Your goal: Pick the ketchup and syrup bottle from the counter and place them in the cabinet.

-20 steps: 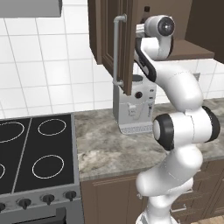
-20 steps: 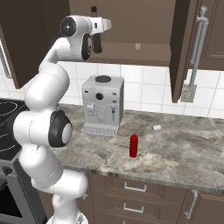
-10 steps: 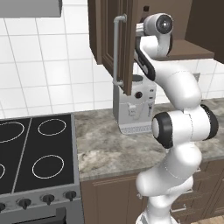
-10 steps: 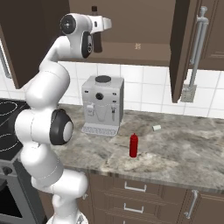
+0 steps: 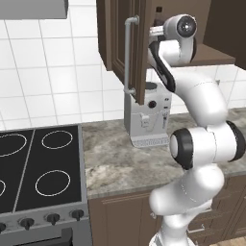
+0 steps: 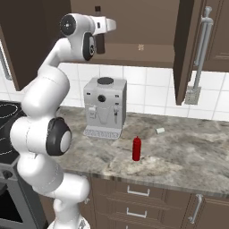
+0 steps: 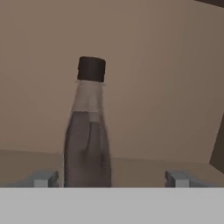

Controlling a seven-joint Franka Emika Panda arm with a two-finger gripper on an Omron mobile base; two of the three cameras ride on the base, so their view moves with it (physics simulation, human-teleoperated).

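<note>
One bottle shelved: syrup bottle [image 7: 86,131] upright in cabinet [image 6: 134,27], gripper [image 7: 111,178] jaws spread; we back straight out, sparing bottle, then fetch ketchup [image 6: 137,148].

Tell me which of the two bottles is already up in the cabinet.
The syrup bottle, dark with a black cap, stands upright on the cabinet shelf between the open gripper tips. The red ketchup stands on the counter.
</note>
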